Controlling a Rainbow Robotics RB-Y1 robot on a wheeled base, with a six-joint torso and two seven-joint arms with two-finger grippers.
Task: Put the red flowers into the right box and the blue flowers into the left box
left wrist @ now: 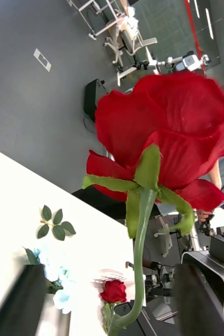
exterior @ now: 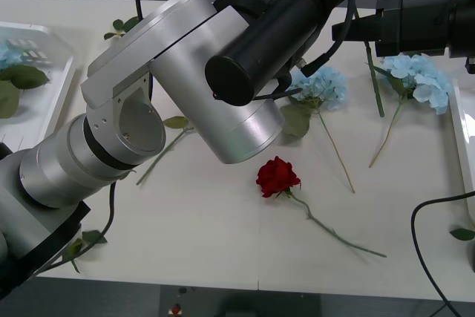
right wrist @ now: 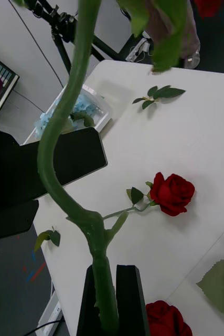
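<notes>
Pinches the held rose high on its thick green stem with the right hand, black fingers narrowed hard against it, up above the surface. Holds the left hand spread wide and empty, facing that same bloom from close by.

Leaves a loose rose lying mid-surface, stem trailing toward the near right. Leaves two blue flowers flat on the surface farther back and to the right, with more lying in the left box at the far left. Offers just a rim of the right box at the right edge.

Judging by looks: light and wiry in the stem, likely springy enough to let the head swing. Soft in the petals and easily crushed. Best to grip bare stem, never heads or leaves. On the blue clusters, take the thin stem below the big leaves.

Plenty of open room near and centre. Tighter at the right, with a blue head just beside the box rim and a black cable looping over the near right corner. Mind the bulky left arm over the middle-left.
</notes>
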